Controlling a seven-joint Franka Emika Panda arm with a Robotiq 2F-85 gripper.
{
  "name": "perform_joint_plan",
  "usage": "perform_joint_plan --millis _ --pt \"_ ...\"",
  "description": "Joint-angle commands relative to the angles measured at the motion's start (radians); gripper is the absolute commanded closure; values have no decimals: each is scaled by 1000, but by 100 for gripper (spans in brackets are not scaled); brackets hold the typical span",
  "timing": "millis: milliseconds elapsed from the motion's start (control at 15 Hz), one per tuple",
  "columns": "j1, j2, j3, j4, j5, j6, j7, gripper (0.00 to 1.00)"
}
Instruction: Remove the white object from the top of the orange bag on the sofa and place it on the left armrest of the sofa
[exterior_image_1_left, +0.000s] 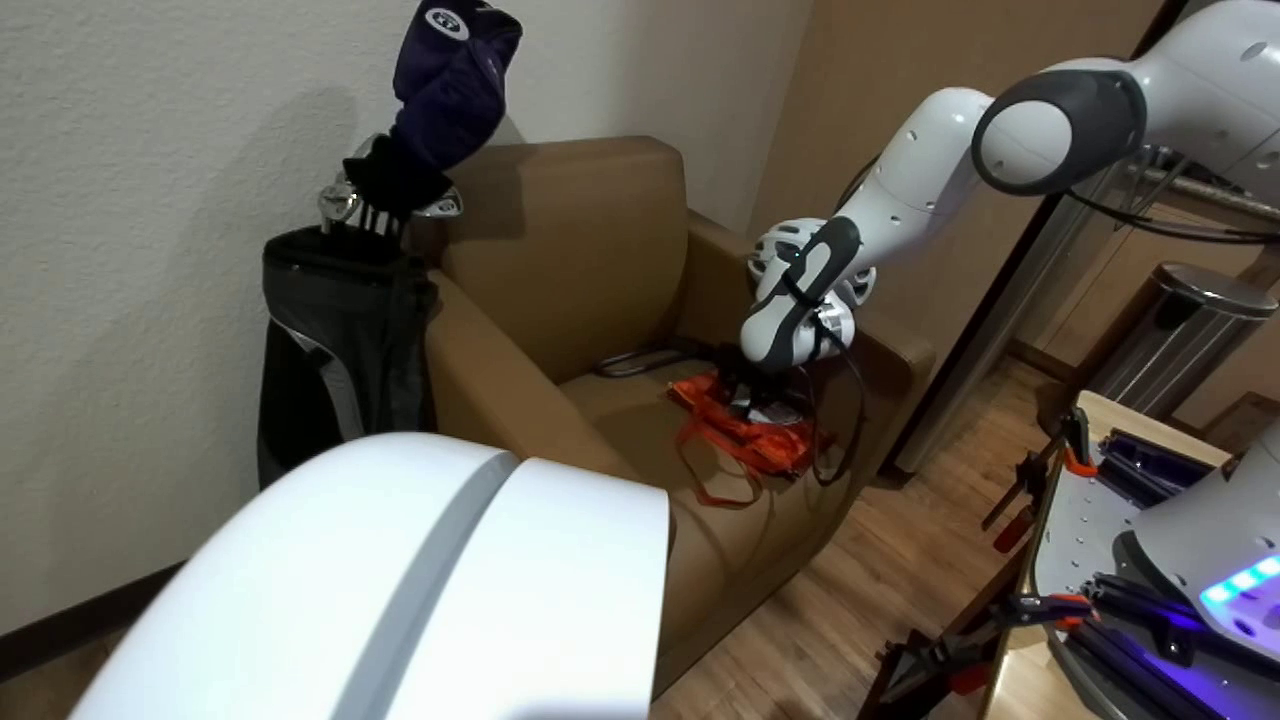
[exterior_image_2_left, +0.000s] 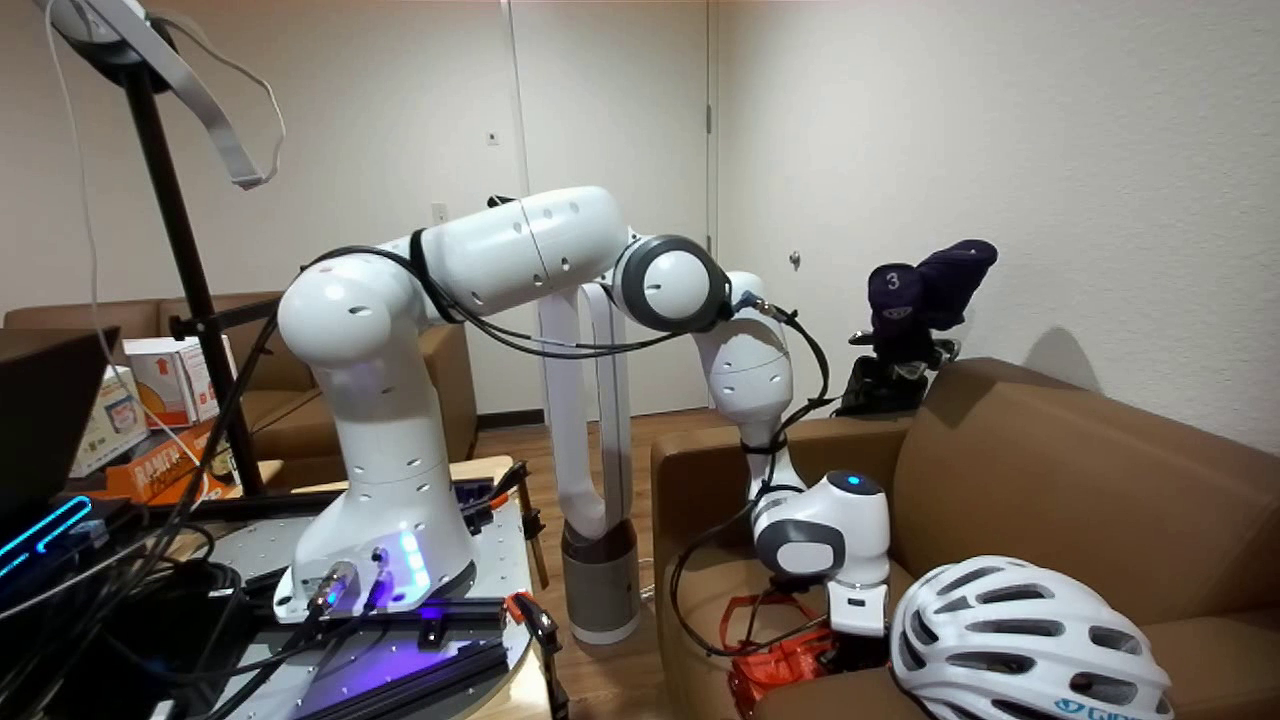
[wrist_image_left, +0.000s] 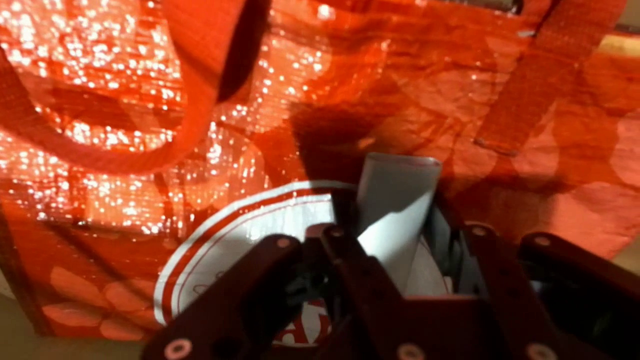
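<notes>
The orange bag (exterior_image_1_left: 765, 445) lies on the seat of the tan sofa (exterior_image_1_left: 570, 230), with its strap handles loose. The bag also shows in an exterior view (exterior_image_2_left: 780, 665) and fills the wrist view (wrist_image_left: 425, 95). The white object (wrist_image_left: 397, 200) is a narrow flat piece on top of the bag, over its round white logo. My gripper (wrist_image_left: 392, 212) points down with a finger on each side of the white object, and the fingers are still closing. In both exterior views the white object is too small or hidden to make out. The left armrest (exterior_image_1_left: 510, 370) is bare on top.
A white helmet (exterior_image_2_left: 1020, 640) sits on the opposite armrest. A dark golf bag (exterior_image_1_left: 345, 340) with clubs stands beside the left armrest. A white rounded thing (exterior_image_1_left: 450, 590) fills the near foreground. A thin metal loop (exterior_image_1_left: 640, 362) lies at the seat's back. The arm's cable (exterior_image_2_left: 690, 600) hangs by the bag.
</notes>
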Motion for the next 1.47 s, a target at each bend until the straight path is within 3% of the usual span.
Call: perform_joint_plan --millis 0,333,867,933,1133,1200,1333,1400 --pt "0 -20 4 -25 37 -8 -29 89" --pt "33 -108 2 -134 26 11 -46 86" --pt "188 -398 -26 -507 5 143 -121 86" --pt "179 -278 -27 -358 29 90 -83 64" --pt "202 -363 -29 -454 29 111 -103 64" --pt "202 -372 -30 -464 29 111 -106 86" --pt "207 -375 -12 -458 7 157 -141 86" --pt "248 -384 -27 -462 -10 189 -161 86"
